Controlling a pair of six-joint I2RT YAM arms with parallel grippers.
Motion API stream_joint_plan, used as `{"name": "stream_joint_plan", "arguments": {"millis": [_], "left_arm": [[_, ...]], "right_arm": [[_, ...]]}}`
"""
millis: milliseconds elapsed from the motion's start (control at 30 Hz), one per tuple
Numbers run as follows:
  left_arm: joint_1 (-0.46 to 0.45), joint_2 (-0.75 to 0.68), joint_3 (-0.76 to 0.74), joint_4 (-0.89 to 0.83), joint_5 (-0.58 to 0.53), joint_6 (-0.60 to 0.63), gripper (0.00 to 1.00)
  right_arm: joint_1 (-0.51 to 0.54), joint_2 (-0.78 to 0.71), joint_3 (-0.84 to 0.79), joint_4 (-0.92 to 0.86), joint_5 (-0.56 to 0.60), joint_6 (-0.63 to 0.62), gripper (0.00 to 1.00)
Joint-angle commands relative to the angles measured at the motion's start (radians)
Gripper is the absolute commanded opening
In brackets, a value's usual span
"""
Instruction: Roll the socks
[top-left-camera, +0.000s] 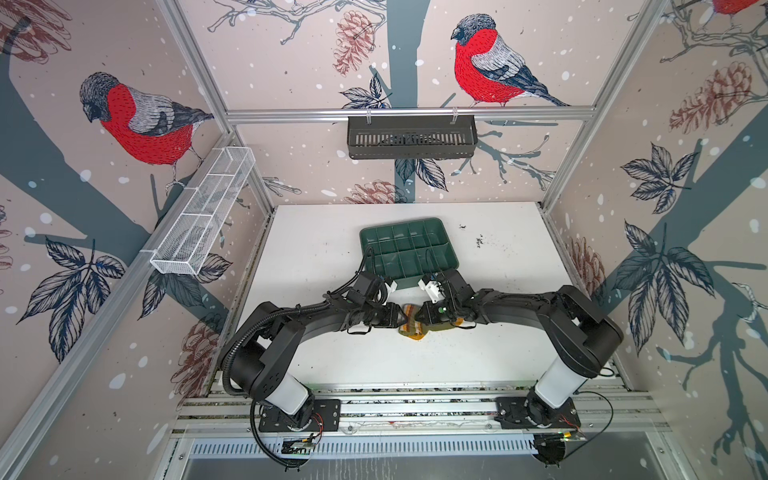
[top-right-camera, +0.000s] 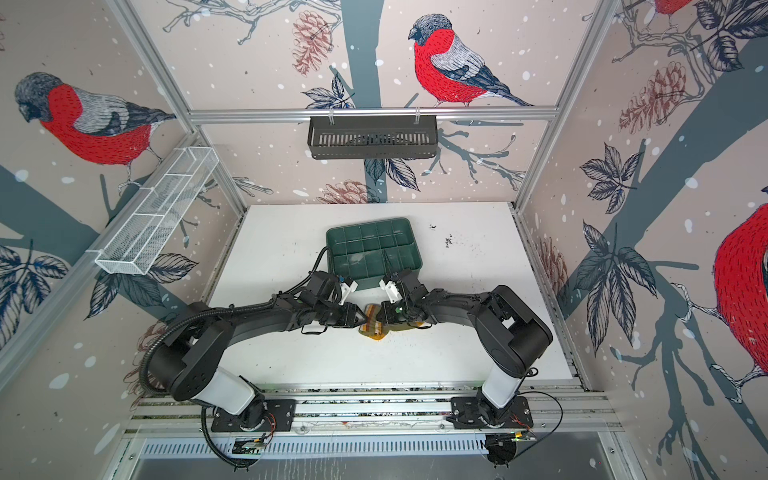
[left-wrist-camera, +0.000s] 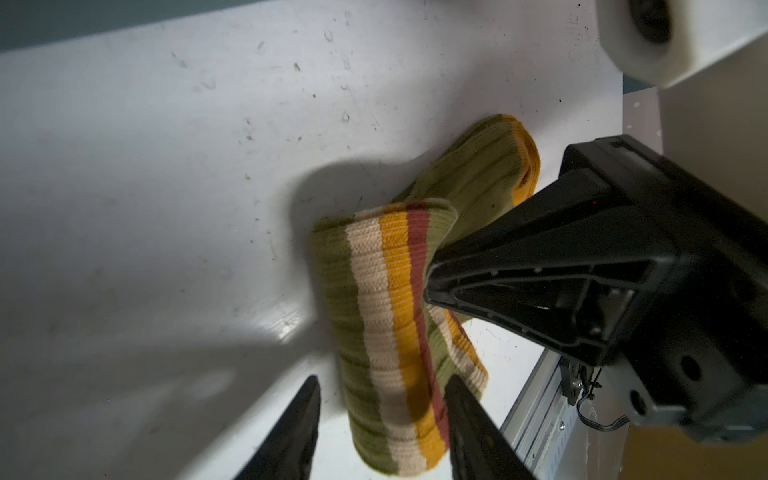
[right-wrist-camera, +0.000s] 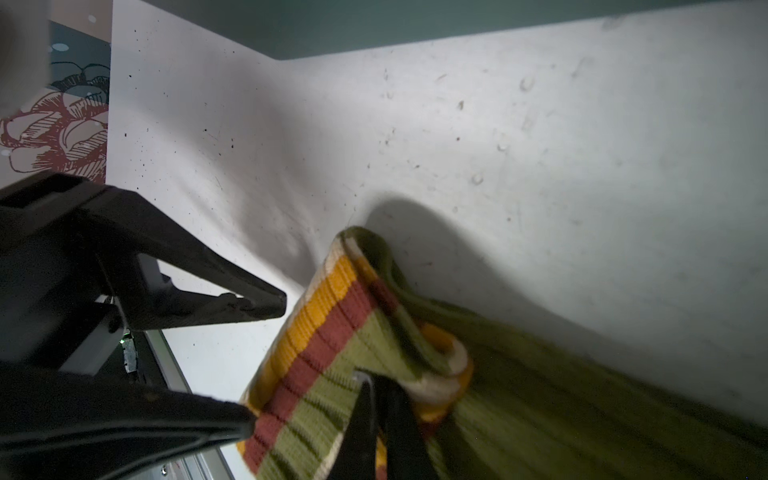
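The socks (left-wrist-camera: 386, 332) lie on the white table (right-wrist-camera: 540, 145) as a loose, half-formed bundle. The striped cuff is folded over, and the olive foot and mustard toe trail unrolled behind the right gripper (right-wrist-camera: 376, 386), which is clenched on the fold. The left gripper (left-wrist-camera: 382, 380) is released, jaws parted either side of the cuff. Rolling looks about midway; tightening remains.
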Motion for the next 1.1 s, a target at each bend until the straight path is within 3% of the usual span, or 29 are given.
{"name": "stream_joint_plan", "arguments": {"millis": [0,133,200,367,667,833,867,1067], "left_arm": [[0.004,0.02,-0.019,0.091,0.051,-0.017,0.56],[0.004,0.046,-0.029,0.132,0.07,-0.028,0.59],[0.004,0.057,-0.031,0.155,0.083,-0.034,0.67],[0.004,0.086,-0.046,0.22,0.119,-0.055,0.67],[0.004,0.098,-0.074,0.226,0.149,-0.058,0.51],[0.004,0.092,-0.08,0.219,0.148,-0.058,0.46],[0.004,0.095,-0.081,0.228,0.152,-0.062,0.43],[0.004,0.112,-0.068,0.234,0.153,-0.07,0.0]], "right_arm": [[0.004,0.002,0.004,-0.052,0.026,-0.003,0.1],[0.006,0.006,0.01,-0.055,0.026,-0.005,0.1],[0.006,0.008,0.013,-0.058,0.027,-0.005,0.1],[0.008,0.011,0.015,-0.065,0.031,-0.005,0.1],[0.007,0.018,0.026,-0.066,0.033,-0.003,0.1],[0.009,0.02,0.03,-0.066,0.03,-0.003,0.1],[0.009,0.019,0.03,-0.065,0.031,-0.003,0.1],[0.009,0.015,0.022,-0.062,0.033,-0.002,0.1]]}}
